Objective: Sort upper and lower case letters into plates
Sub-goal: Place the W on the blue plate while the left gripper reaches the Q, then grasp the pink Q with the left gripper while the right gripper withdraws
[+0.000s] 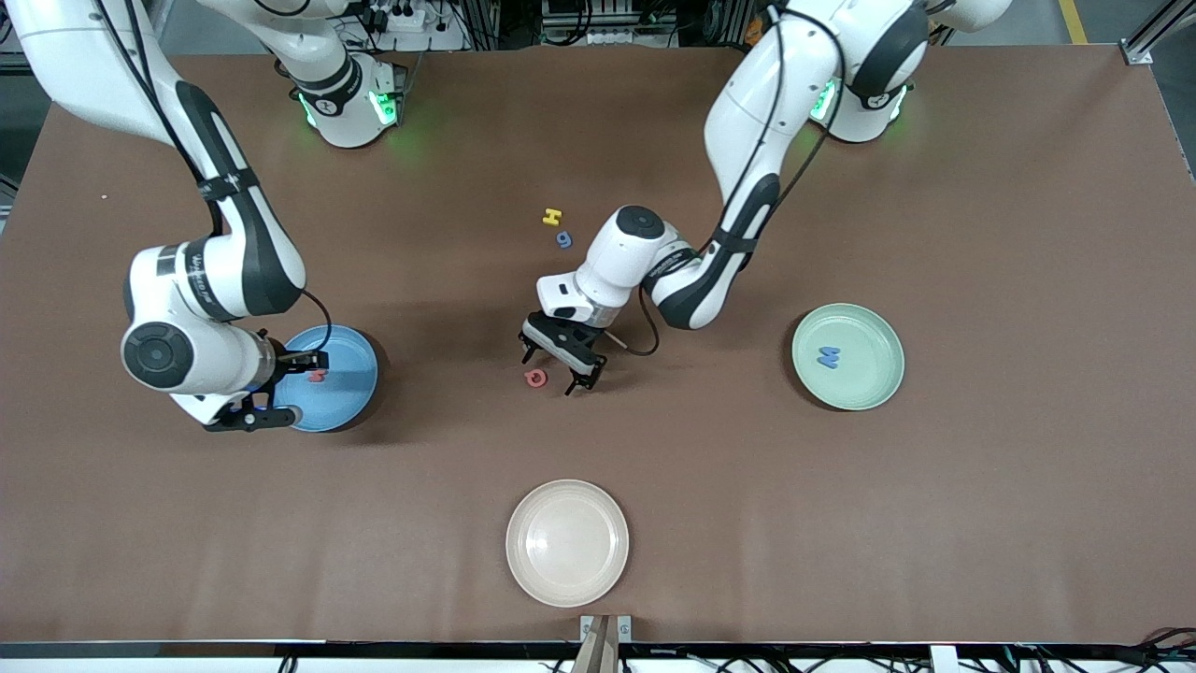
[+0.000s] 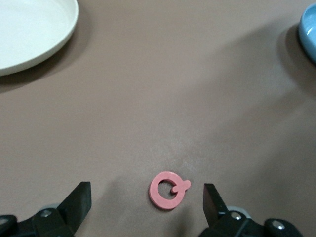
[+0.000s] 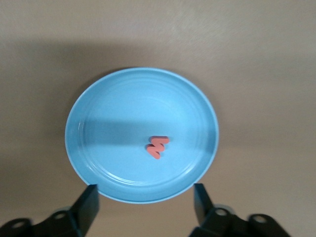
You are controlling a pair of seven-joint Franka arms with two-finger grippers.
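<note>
Two Franka arms work over a brown table [image 1: 981, 523] scattered with toy letters. The left gripper [image 1: 561, 366] hangs low over the middle of the table with its jaws spread wide and nothing between them; a pink Q-shaped letter [image 1: 535, 378] lies flat on the cloth just beside its fingers. The left wrist view shows that same pink letter [image 2: 169, 189] lying in the gap between the two dark fingertips [image 2: 79, 200], touching neither, a relation the front view leaves unclear.

The right gripper [image 1: 280, 388] hovers over the blue plate [image 1: 346, 393] at the right arm's end of the table, partly hiding it from the front camera. Its own wrist view reveals the whole blue plate [image 3: 142, 134] with a small red-pink zigzag letter [image 3: 157, 146] resting inside, apart from the open, empty fingers [image 3: 88, 205].

Only the front view takes in the rest: a pale mint green plate [image 1: 869, 388] toward the left arm's end holding a blue letter [image 1: 828, 356], a cream plate [image 1: 567, 542] nearest the camera, and a yellow H [image 1: 552, 217] with a blue letter [image 1: 563, 239] just beside it, farther from the camera than the left gripper.
</note>
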